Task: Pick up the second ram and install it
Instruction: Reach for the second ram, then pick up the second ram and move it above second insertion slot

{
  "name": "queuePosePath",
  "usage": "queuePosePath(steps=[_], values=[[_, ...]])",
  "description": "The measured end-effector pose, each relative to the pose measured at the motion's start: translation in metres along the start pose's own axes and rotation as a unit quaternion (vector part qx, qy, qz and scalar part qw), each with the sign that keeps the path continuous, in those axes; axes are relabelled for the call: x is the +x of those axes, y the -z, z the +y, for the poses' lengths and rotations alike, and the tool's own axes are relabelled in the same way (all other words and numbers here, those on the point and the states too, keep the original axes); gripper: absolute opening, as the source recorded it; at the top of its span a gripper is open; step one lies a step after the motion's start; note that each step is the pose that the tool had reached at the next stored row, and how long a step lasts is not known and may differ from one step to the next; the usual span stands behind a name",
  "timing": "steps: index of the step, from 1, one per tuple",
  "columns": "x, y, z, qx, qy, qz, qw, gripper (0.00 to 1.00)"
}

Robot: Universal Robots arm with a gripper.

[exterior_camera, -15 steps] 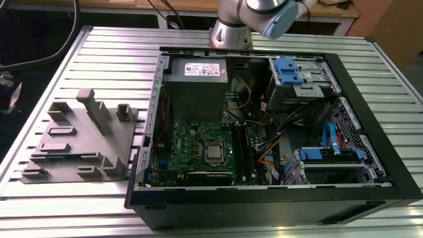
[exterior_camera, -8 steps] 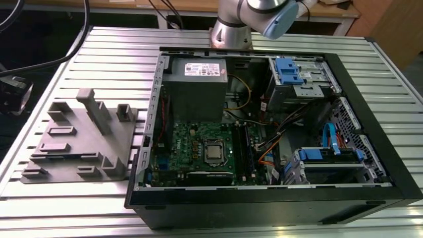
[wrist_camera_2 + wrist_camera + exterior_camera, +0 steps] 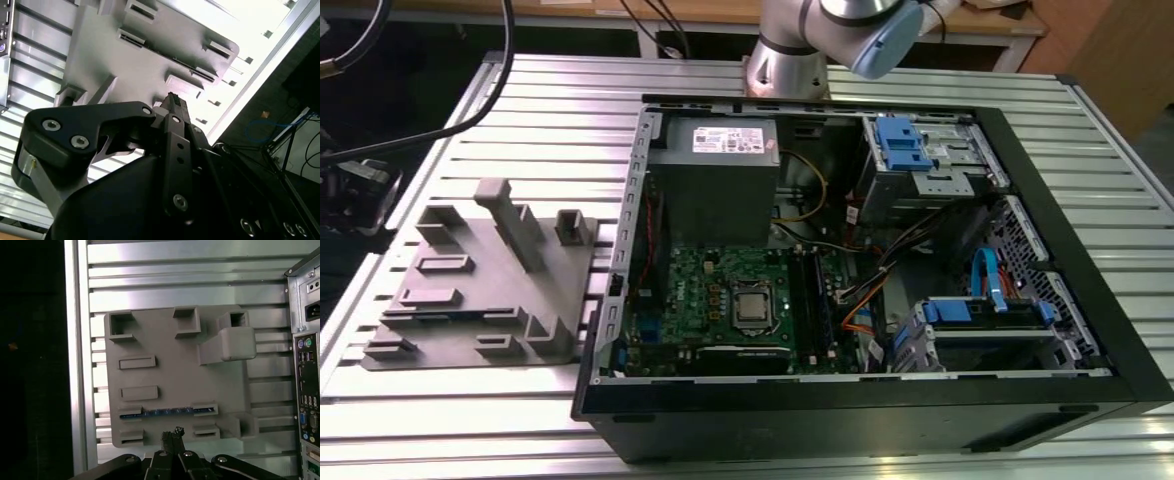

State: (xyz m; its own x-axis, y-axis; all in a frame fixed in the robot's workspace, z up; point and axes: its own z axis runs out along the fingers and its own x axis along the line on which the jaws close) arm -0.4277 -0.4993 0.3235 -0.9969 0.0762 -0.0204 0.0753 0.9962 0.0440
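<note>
Your open computer case [image 3: 854, 420] sits on the slotted table [image 3: 534, 90].
At the exterior view's left, just beside it, stands the grey fixture block [image 3: 467, 300]; inside, you see the green motherboard [image 3: 700, 275] next to the power supply [image 3: 714, 190].

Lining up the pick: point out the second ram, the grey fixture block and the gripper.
second ram [image 3: 167, 411], first wrist view, middle of the blue strip.
grey fixture block [image 3: 175, 370], first wrist view, bare flat face.
gripper [image 3: 172, 432], first wrist view, between its fingertips.
</note>
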Motion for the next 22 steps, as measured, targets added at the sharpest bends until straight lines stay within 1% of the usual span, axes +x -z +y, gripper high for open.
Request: queuePosePath(steps=[3, 18, 20, 22], values=[[-0.0034, -0.0004, 0.0003, -0.0001, 0.000, 0.0000, 1.0000, 0.07], [-0.0044, -0.0004, 0.0003, 0.0000, 0.000, 0.0001, 1.0000, 0.07], [-0.0043, -0.0003, 0.0003, -0.0001, 0.008, 0.0006, 1.0000, 0.07], [-0.0043, -0.0005, 0.0003, -0.0005, 0.025, 0.0013, 0.9997, 0.07]])
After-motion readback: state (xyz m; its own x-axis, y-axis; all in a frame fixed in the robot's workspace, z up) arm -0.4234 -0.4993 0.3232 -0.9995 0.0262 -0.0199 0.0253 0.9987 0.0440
